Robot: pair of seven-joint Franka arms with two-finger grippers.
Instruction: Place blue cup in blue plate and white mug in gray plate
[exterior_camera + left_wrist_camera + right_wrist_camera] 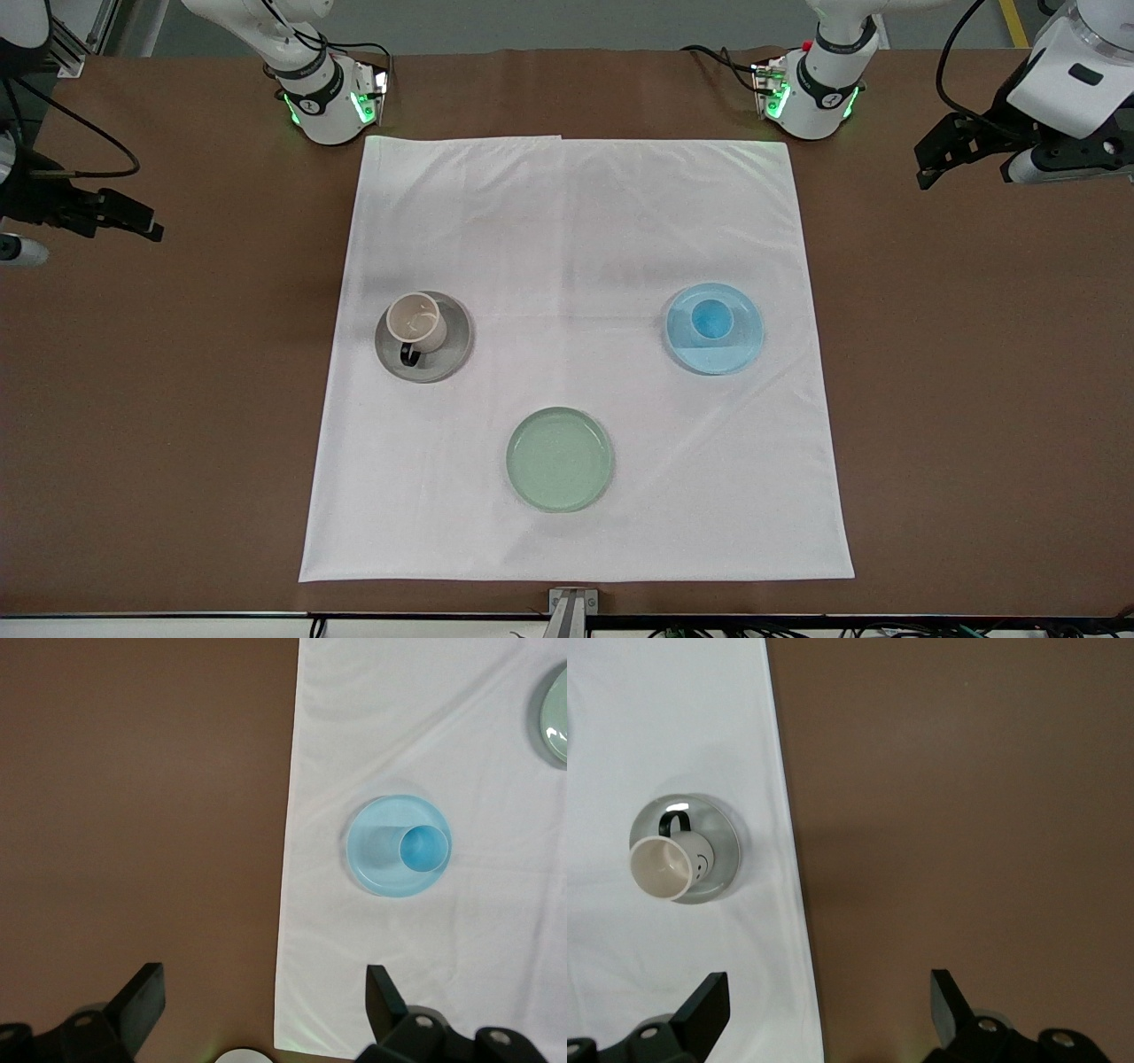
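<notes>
Fig.: both placements look done. Blue cup point(711, 319) upright in blue plate point(740, 353); white mug point(416, 323) upright in gray plate point(454, 353), handle twd front camera. Left gripper point(266, 1001) and right gripper point(830, 1003) released, empty, over bare bench point(974, 399) off the cloth point(576, 221). Judgement: hold arms clear; re-seat only if a vessel rides the rim.

No readable text, labels, brands or numbers appear on the cups, plates, cloth or arms.
</notes>
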